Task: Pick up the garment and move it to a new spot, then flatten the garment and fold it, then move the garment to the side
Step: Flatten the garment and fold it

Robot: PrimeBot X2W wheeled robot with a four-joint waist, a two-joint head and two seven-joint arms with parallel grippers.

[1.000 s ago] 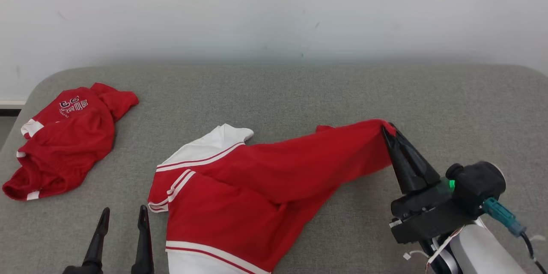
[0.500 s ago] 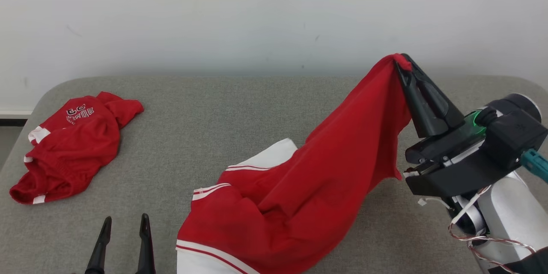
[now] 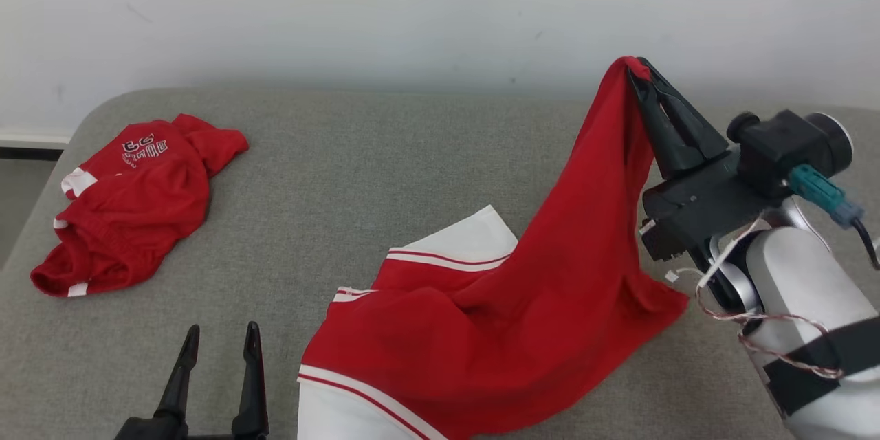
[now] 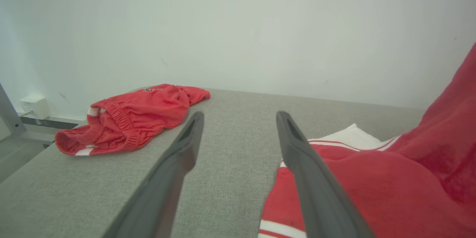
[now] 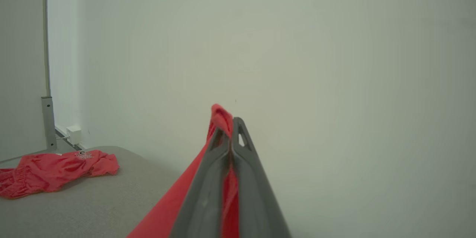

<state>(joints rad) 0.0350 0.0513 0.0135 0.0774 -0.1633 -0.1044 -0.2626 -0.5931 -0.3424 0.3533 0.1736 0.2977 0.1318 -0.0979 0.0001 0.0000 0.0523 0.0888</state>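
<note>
Far left first: a crumpled pair of red shorts [image 3: 134,210] lies near the corner of the grey padded table [image 3: 385,144]. It has white trim and a white print too small to read. The left wrist view catches its elastic waistband end-on, and past the table edge a small white wall box [image 4: 34,106].

Moving across, the left gripper [image 3: 223,327] pokes up from the bottom edge of the head view, its body cut off. Its fingers are spread wide with nothing between them, and it sits over bare table just beside the garment's left edge.

Centre now: the garment [image 3: 495,330], red with white panels and striped trim. Its lower part rests on the table toward the front, and the hem runs off the bottom of the frame, so its full shape can't be made out. From there it slopes up to the right as a stretched red sheet, clear of the table, hiding the surface behind it.

At the top of that sheet, the right gripper [image 3: 641,70] is clamped tight on one red corner, with a small tuft poking past the tips. The right wrist view shows the fingers pressed together, fabric sandwiched between them, against the plain wall [image 5: 334,63].

Far right: the pale forearm [image 3: 804,289], with loose wires and a teal connector [image 3: 818,192], is cut off at the corner.
</note>
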